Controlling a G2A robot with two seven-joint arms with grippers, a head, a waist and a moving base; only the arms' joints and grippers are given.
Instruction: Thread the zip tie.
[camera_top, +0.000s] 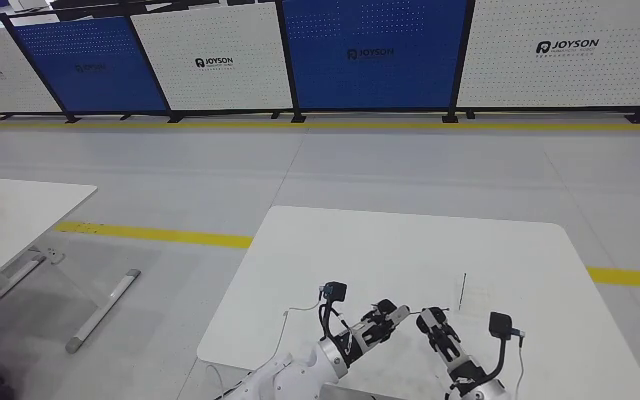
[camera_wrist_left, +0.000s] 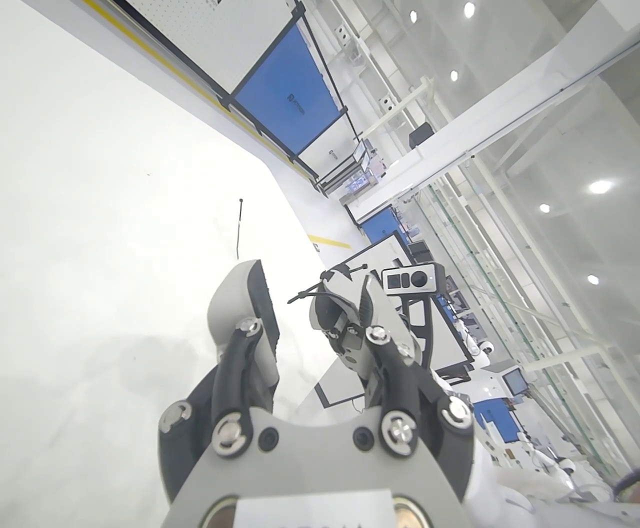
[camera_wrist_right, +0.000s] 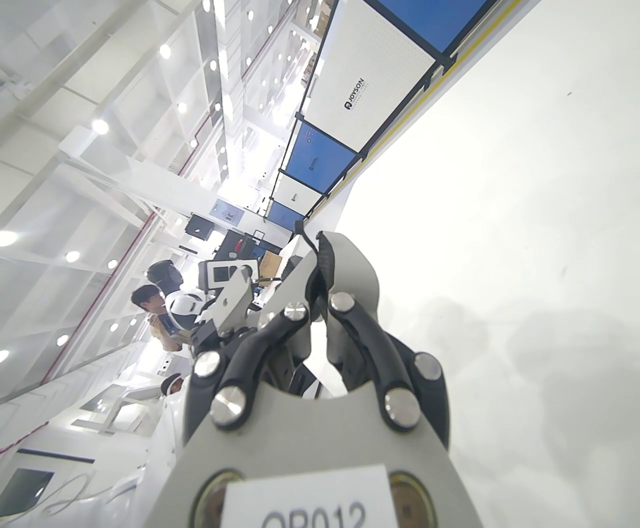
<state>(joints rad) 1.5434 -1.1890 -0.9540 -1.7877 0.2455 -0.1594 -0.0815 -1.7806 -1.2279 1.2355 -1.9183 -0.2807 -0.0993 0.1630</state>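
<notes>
The right hand (camera_wrist_right: 320, 245) pinched a black zip tie (camera_wrist_right: 305, 236), whose end poked past the fingertips. The left hand (camera_wrist_left: 311, 280) was spread, close beside it over the white counter (camera_top: 400, 250). A second zip tie (camera_top: 463, 290) lay flat just beyond both hands. Blue and white panels (camera_top: 370, 55) stood far behind.

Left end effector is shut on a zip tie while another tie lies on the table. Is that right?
No: the right end effector is shut on the zip tie, per the right wrist view, and another tie does lie on the table.
</notes>
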